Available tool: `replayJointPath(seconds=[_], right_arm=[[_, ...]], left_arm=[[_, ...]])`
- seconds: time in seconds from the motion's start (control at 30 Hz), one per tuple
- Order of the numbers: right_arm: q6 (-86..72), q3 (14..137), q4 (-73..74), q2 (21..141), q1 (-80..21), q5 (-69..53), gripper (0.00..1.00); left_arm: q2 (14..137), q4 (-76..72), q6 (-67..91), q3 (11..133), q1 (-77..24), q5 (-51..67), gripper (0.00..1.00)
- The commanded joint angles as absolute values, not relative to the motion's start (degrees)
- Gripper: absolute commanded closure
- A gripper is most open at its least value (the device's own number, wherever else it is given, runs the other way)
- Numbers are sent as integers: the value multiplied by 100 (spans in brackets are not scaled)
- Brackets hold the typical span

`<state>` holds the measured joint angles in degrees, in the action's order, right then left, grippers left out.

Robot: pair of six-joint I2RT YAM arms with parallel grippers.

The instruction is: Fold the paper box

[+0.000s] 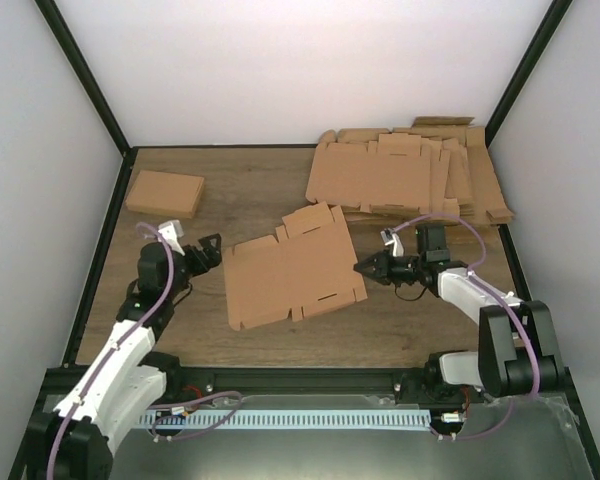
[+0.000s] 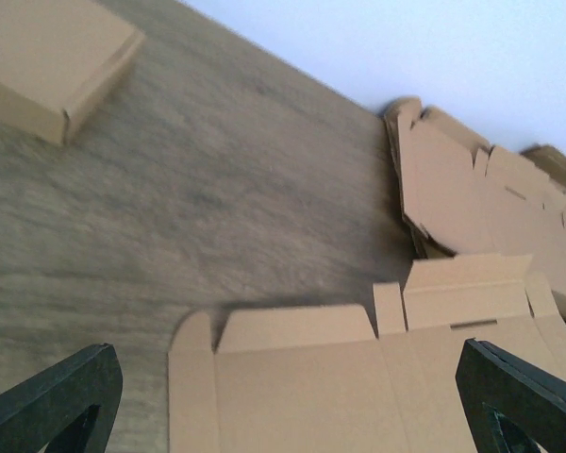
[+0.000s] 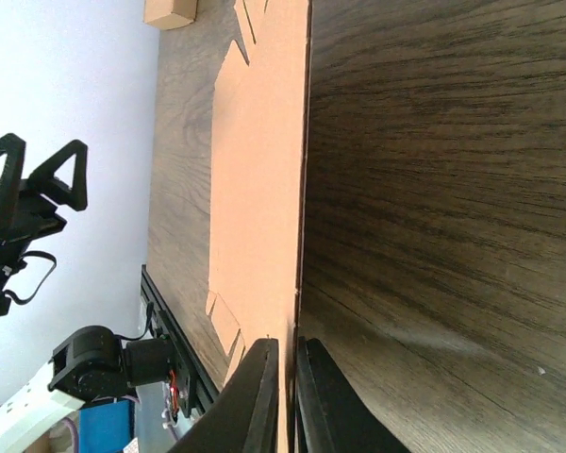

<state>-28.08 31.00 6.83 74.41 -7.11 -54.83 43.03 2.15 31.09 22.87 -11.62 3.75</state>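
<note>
Dark wood-grain table (image 1: 250,190) stretching out under me, plain white walls (image 1: 310,60) closing in on three sides, black frame posts (image 1: 83,70) climbing the corners, soft even light everywhere.

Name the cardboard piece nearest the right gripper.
The lone flat paper box mid-table, its edge between the right gripper's fingers; pile and folded box lie farther.

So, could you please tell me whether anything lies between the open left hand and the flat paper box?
Nothing visible does. Only bare table separates the left hand from the paper box; the folded box and the sheet pile sit well off at the back.
</note>
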Motion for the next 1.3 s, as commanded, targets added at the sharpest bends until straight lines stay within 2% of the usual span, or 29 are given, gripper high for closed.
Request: replayJointPath(seconds=[0.0,0.2,0.27,0.3,0.33,0.37,0.4,0.43,0.7,0.8,0.97,1.1,1.27], right_arm=[[-2608,3288,539,7577,-723,-5553,90],[-2453,3247,575,7649,-721,-5377,72],[-2415,3216,573,7668,-721,-5253,62],[-2407,3204,572,7668,-721,-5175,51],[-2408,3188,578,7672,-723,-5072,37],[-2425,3187,589,7673,-721,-4933,18],[-2452,3193,620,7676,-721,-4738,4],[-2471,3206,648,7673,-721,-4562,1],[-2409,3285,1059,7025,-721,-3228,0],[-2347,3202,925,6849,-716,-3472,0],[-2398,3199,762,7303,-721,-3941,1],[-2320,3215,469,7958,-722,-4747,8],[-2506,3201,-65,8724,-718,-5316,26]], left_arm=[[4696,200,3620,2190,-1169,1144,0],[5007,264,3572,2084,-1169,1343,0],[5114,353,3539,2127,-1169,1435,0],[5172,397,3522,2158,-1169,1463,0],[5247,445,3512,2180,-1169,1487,0],[5299,479,3500,2198,-1170,1508,0],[5343,484,3484,2209,-1173,1544,0],[5372,476,3469,2212,-1170,1582,0],[5735,359,3410,2177,-1169,1984,0],[6008,305,3425,2210,-1177,2194,0],[6412,449,3523,2305,-1178,2204,0],[6680,737,3573,2435,-1178,1927,0],[6910,719,3790,2384,-1176,1708,1]])
